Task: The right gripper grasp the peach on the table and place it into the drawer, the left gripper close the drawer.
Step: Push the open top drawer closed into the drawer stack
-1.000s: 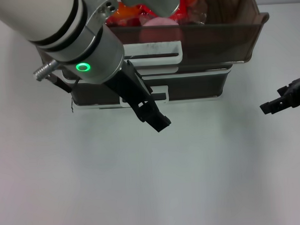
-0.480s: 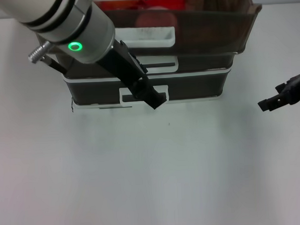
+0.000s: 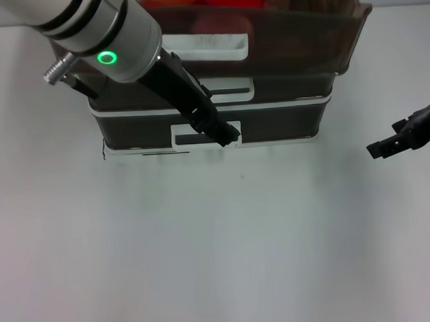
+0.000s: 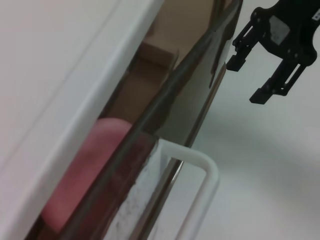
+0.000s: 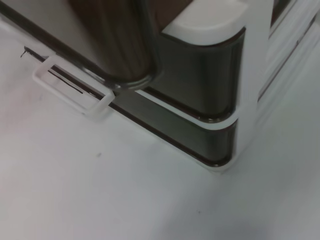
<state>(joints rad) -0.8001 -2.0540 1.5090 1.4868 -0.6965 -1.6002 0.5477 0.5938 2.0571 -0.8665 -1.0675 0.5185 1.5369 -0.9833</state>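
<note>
Peach (image 3: pixel 222 24) inside drawer (image 3: pixel 295 40), behind and above left claw (image 3: pixel 228 135).

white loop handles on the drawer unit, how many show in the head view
3, stacked down the unit's front: the top drawer's handle, the middle handle, partly behind the left gripper, and the bottom handle by its tip.

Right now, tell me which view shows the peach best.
Left wrist view: the peach shows in the frame's lower left, pink behind the drawer front. The head view shows only a faint pink blur; the right wrist view shows none.
</note>
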